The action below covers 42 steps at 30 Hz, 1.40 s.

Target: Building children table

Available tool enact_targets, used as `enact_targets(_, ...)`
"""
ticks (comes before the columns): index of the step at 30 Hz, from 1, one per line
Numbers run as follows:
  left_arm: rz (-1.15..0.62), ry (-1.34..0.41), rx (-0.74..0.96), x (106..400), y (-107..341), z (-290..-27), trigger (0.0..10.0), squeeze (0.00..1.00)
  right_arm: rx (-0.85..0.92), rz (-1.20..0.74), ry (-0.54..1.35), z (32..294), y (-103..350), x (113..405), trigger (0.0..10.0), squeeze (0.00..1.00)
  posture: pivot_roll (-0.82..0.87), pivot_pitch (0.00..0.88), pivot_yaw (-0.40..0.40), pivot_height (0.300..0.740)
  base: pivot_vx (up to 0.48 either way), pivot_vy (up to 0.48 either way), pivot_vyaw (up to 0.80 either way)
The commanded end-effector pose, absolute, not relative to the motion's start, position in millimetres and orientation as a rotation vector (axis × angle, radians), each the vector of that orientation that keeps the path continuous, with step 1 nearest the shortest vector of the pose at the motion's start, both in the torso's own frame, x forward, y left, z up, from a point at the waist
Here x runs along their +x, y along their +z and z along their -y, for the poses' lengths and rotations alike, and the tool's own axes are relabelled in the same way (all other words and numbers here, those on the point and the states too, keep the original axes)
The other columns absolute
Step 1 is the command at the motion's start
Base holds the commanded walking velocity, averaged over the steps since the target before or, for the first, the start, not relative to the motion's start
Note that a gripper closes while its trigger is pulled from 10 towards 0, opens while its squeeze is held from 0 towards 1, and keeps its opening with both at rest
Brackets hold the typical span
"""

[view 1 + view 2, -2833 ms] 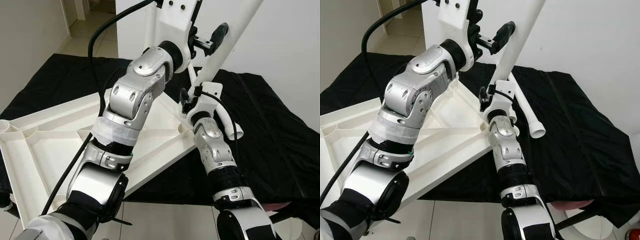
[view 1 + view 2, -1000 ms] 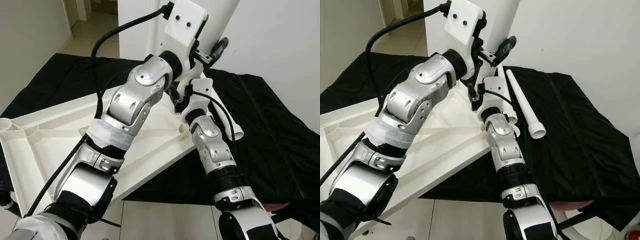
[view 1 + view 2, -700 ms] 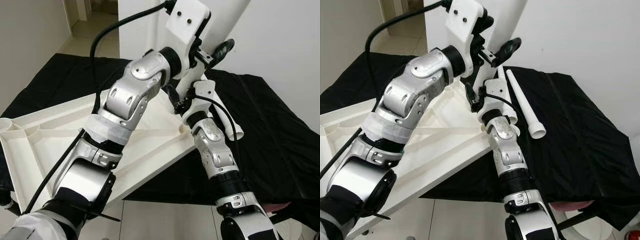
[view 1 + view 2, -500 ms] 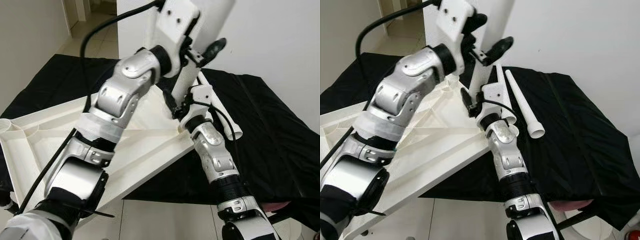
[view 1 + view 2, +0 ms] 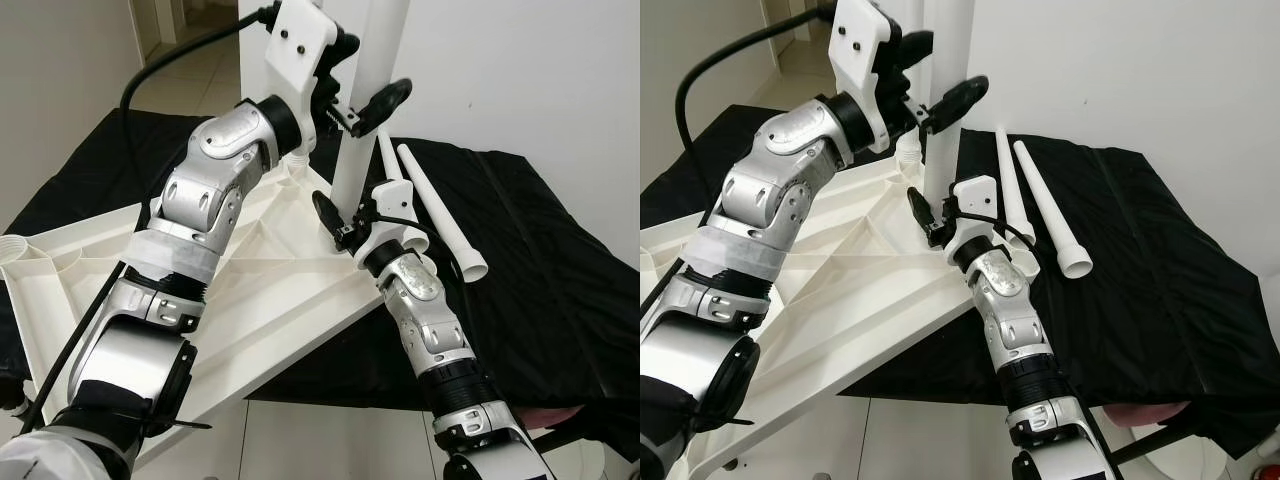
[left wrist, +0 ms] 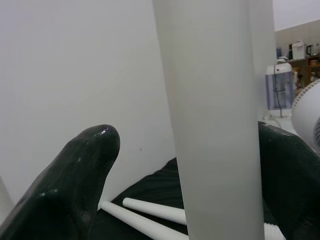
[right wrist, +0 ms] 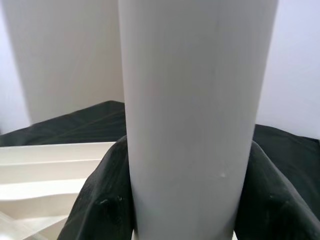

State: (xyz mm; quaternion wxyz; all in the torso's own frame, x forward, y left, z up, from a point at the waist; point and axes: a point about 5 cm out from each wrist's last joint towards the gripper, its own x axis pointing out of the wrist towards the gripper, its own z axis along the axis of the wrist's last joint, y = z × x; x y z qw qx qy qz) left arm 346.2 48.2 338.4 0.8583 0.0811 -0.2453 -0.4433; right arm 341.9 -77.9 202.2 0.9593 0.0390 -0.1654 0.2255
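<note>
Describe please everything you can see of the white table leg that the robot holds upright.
The table leg is a smooth white tube, apparently plastic. It stands nearly vertical over a corner of the upturned white tabletop, top end out of frame. The left hand is open around it higher up, the right hand clasps it near its base.

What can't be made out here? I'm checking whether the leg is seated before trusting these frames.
- Foot of the upright leg in the tabletop: hidden behind the right claw in both eye views.
- Leg's top: cut off by the upper edge.
- Tabletop's near corner: cut off by the bottom edge, behind the left arm.
</note>
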Motion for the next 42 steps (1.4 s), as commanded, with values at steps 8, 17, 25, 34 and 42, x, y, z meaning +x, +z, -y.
enact_targets(8,0.464,-1.177,0.091,316,302,-17,10.0,0.0,0.19,0.265,0.114,103,208,366,10.0,0.0,0.05,0.0,-0.074,0.74,0.0,0.0,0.0)
enact_targets(17,0.385,-0.961,-0.013,335,301,-19,10.0,0.0,0.226,0.256,0.048,115,205,368,10.0,0.0,0.05,0.0,-0.082,0.74,0.0,0.0,0.0)
enact_targets(25,0.274,-0.606,-0.057,356,302,-58,10.0,0.0,0.21,0.264,0.009,119,204,368,10.0,0.0,0.05,0.0,-0.082,0.74,0.0,0.0,0.0)
enact_targets(34,0.28,-0.547,0.343,356,270,-70,10.0,0.0,0.177,0.275,-0.004,124,204,365,10.0,0.0,0.04,0.0,-0.079,0.74,0.0,0.0,0.0)
enact_targets(42,0.268,-0.629,0.309,346,269,-65,10.0,0.0,0.166,0.28,-0.006,126,204,365,10.0,0.0,0.05,0.0,-0.085,0.74,0.0,0.0,0.0)
